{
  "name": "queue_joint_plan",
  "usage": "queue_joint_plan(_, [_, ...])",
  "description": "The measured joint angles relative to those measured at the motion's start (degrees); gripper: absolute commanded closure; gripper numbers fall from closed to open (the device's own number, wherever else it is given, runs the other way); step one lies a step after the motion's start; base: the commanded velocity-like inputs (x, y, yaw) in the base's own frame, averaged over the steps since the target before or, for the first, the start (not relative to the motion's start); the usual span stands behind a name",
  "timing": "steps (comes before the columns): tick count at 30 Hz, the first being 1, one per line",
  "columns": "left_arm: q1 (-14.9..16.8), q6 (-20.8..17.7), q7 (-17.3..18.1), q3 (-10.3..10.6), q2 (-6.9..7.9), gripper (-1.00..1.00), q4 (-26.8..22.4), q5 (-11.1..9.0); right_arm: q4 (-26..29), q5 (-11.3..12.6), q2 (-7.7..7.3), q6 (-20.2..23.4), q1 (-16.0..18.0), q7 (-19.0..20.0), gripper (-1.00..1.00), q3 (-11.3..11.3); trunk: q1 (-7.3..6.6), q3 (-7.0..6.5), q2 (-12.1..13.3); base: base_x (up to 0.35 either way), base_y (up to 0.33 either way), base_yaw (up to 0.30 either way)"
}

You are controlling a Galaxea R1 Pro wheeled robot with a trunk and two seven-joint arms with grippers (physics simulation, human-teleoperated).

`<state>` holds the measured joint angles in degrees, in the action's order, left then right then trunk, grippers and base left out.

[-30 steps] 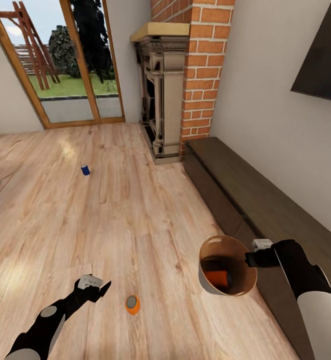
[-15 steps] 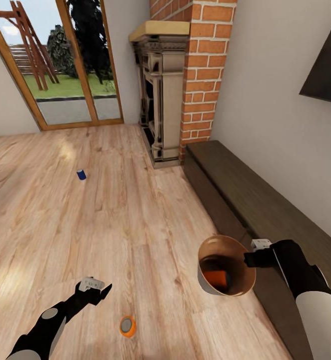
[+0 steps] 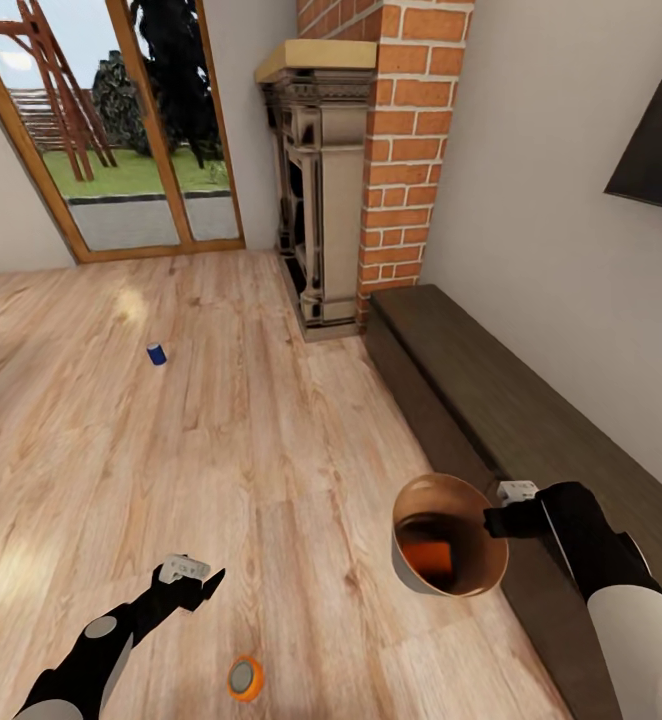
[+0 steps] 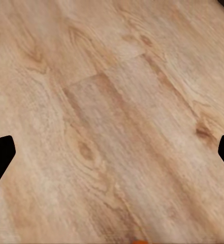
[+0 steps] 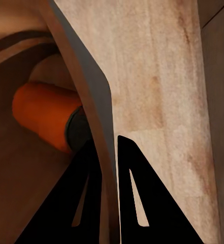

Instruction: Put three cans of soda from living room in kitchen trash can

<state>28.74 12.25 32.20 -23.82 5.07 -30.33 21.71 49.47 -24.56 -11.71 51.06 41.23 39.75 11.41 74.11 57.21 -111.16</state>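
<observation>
Light wood planks cover the floor (image 3: 271,430), running to a brick chimney (image 3: 411,150), carved fireplace (image 3: 316,200) and wood-framed glass doors (image 3: 121,130). A dark low bench (image 3: 491,400) lines the wall. The right end effector (image 3: 493,520) is clamped on the trash can (image 3: 449,590) rim, one orange can (image 3: 433,560) inside. Another orange can (image 3: 244,678) stands near the left end effector (image 3: 206,580), fingers spread apart. The blue can (image 3: 156,354) stands well apart.

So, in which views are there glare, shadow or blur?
Head view: pale glare patches on the light wood floor near the glass doors. Left wrist view: floor grain is soft. Right wrist view: the orange soda can lies in shadow inside the grey round bin.
</observation>
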Motion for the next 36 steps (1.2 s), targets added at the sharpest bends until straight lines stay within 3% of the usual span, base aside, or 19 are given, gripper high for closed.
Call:
queue_joint_plan(7, [0.0, 0.1, -1.5, 0.0, -0.19, -1.0, 0.0, -0.1, 0.0, 0.2, 0.46, 0.1, 0.0, 0.0, 1.0, 0.0, 0.22, 0.17, -0.4, 0.017, -0.01, 0.0])
queue_joint_plan(13, [0.0, 1.2, -8.4, -0.1, -0.23, -1.0, 1.7, -0.6, 0.0, 0.2, 0.76, 0.1, -0.1, 0.0, 1.0, 0.0, 1.53, 1.25, -2.8, 0.002, -0.001, 0.0])
queue_joint_plan(16, [0.0, 3.2, -10.2, -0.1, -0.24, -1.0, 5.0, -0.5, 0.2, 0.2, 0.73, 0.3, -0.1, 0.1, 1.0, -0.1, 2.19, 1.79, -4.0, 0.0, 0.0, 0.0])
queue_joint_plan(18, [0.0, 4.8, -11.3, -0.1, -0.25, -1.0, 10.7, -0.6, 0.3, 0.1, 0.77, 0.7, -0.1, 0.1, 1.0, -0.3, 2.63, 2.17, -4.8, 0.0, 0.0, 0.0])
queue_joint_plan(22, [0.0, 7.0, -11.8, -0.2, -0.29, -1.0, 12.9, -0.7, 0.3, 0.1, 0.49, 2.1, 0.1, 0.1, 1.0, -0.4, 3.51, 3.05, -6.4, 0.0, 0.0, 0.0])
queue_joint_plan(27, [0.0, 9.2, -13.0, -0.1, -0.44, -1.0, 13.6, -0.2, 0.5, -3.3, 0.12, 7.9, 1.0, -0.1, 1.0, -0.7, 4.61, 4.33, -8.4, 0.0, 0.0, 0.0])
queue_joint_plan(32, [0.1, 9.7, -13.2, 0.0, -0.49, -1.0, 13.8, -0.2, 0.6, -4.9, 0.64, 8.8, 4.1, 0.0, 1.0, -1.3, 5.71, 5.66, -10.4, 0.0, 0.0, 0.0])
queue_joint_plan(36, [0.1, 9.8, -13.3, 0.1, -0.5, -1.0, 13.8, -0.1, 0.5, -8.2, 0.8, 8.3, 5.5, -0.2, 1.0, -1.8, 6.59, 6.73, -12.0, 0.0, 0.0, 0.0])
